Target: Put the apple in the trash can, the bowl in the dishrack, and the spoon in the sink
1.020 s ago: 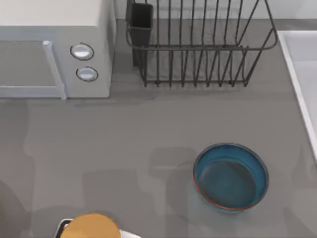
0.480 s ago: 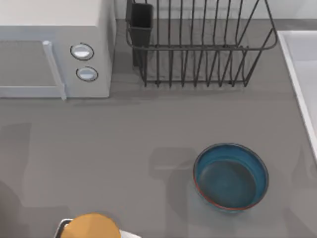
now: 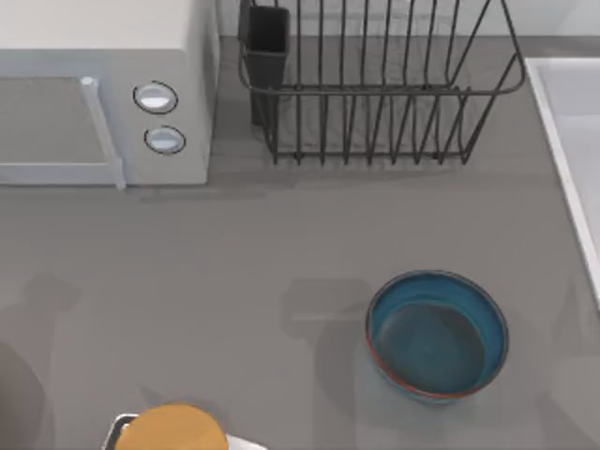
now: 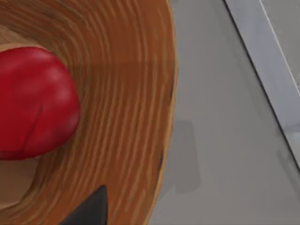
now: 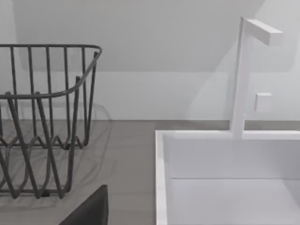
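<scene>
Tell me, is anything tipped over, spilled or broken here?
Nothing stands out. The bowl sits upright on the table, the dishrack stands straight, and the apple rests whole in a wooden dish.

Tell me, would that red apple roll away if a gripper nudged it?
Probably: the apple looks round and glossy, so it may roll or slip. It sits in a wooden dish whose raised rim would likely hold it. It looks firm, not floppy.

- Open grey table (image 3: 234, 272) lies between the white box with two knobs (image 3: 103, 94) and the bowl (image 3: 437, 335).
- The dishrack (image 3: 375, 84) blocks the far edge; bare table separates it from the bowl.
- The sink (image 5: 225, 178) stands open-topped, its tap (image 5: 246, 70) rising behind.
</scene>
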You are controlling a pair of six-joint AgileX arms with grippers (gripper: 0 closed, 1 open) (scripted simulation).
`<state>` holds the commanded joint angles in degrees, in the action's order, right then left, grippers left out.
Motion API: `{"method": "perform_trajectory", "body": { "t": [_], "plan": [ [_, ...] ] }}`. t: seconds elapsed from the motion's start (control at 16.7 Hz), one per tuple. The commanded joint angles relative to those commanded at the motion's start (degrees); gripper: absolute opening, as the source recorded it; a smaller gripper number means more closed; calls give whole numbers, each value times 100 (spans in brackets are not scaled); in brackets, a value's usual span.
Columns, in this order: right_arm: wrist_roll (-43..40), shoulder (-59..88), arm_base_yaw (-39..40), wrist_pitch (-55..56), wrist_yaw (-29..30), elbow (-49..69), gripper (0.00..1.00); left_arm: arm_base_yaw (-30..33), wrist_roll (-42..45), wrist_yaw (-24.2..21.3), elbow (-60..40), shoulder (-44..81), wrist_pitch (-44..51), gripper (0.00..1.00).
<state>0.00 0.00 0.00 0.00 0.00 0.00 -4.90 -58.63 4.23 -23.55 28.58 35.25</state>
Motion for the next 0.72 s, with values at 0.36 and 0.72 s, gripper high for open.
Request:
{"method": "perform_trajectory", "body": {
  "t": [0.36,0.72],
  "plan": [
    [0,0,0,0,0,0,100,243,3711,-315,1448,-1752,-1933,100],
    [0,0,0,0,0,0,100,463,5674,-419,2274,-2759,-3364,100]
  ]
}}
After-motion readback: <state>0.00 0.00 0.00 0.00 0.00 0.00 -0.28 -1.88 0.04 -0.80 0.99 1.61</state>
